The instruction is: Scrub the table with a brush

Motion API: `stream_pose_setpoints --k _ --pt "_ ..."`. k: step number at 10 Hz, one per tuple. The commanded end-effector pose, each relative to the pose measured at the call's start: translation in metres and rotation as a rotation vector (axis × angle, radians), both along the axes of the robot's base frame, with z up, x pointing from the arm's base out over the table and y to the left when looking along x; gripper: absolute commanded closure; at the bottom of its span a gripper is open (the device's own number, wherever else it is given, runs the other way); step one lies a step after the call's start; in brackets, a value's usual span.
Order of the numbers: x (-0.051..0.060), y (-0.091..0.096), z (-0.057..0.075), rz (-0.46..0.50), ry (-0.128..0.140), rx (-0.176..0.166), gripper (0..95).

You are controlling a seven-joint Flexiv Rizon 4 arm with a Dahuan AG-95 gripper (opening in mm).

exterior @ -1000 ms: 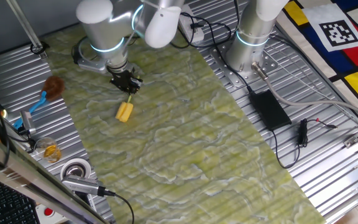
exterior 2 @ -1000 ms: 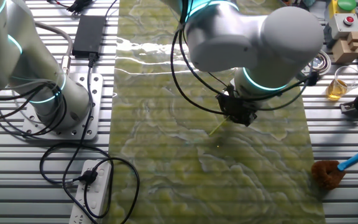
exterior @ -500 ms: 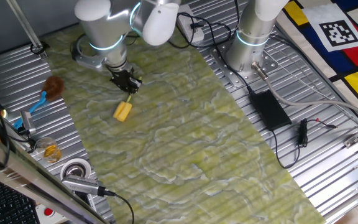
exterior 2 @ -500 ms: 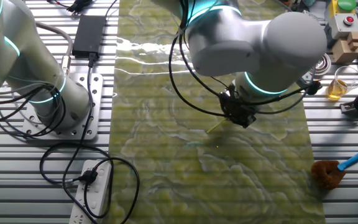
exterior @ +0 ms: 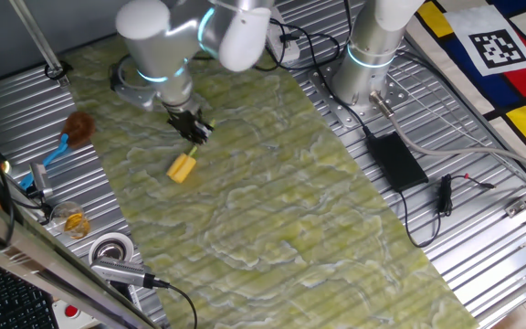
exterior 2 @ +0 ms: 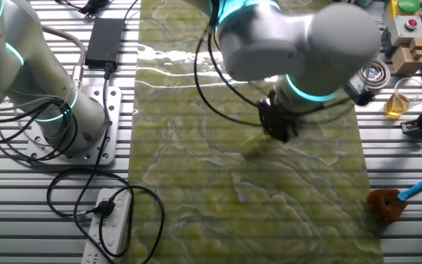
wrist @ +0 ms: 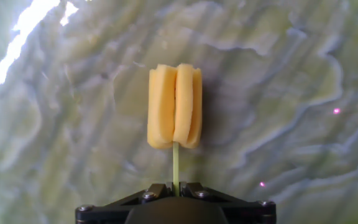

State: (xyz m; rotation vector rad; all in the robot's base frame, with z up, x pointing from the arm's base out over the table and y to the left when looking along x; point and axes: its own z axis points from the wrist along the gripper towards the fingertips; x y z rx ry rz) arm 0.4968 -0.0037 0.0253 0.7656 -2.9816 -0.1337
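Observation:
The brush [wrist: 174,107] is a small yellow blocky head on a thin pale stem. My gripper [wrist: 175,186] is shut on that stem at the bottom of the hand view, with the head pointing away from me over the marbled yellow-green table [wrist: 291,93]. In one fixed view the gripper [exterior: 192,133] sits at the table's far left part, and the yellow brush [exterior: 182,167] rests against the table [exterior: 281,201] just below it. In the other fixed view the gripper [exterior 2: 275,129] is blurred and the brush [exterior 2: 253,149] shows only as a faint yellowish streak on the table [exterior 2: 196,205].
A brown fluffy brush with a blue handle [exterior: 73,131] lies on the ribbed metal left of the table. A black power brick [exterior: 394,161] and cables lie on the right. A second arm's base [exterior: 365,64] stands at the back. A glass jar [exterior: 71,220] and metal ring [exterior: 110,249] sit front left.
The arm has shifted slightly and is blurred in the other fixed view. The brush stays gripped, its head having slid a little across the table.

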Motion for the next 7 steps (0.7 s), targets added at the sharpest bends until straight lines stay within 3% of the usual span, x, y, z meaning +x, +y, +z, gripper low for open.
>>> stream_pose_setpoints --k 1,5,7 --pt "-0.008 0.026 0.005 -0.049 0.004 0.001 95.0" --pt "-0.019 0.055 0.009 -0.096 0.004 0.032 95.0" --pt "-0.019 0.055 0.01 -0.1 0.006 0.032 95.0"
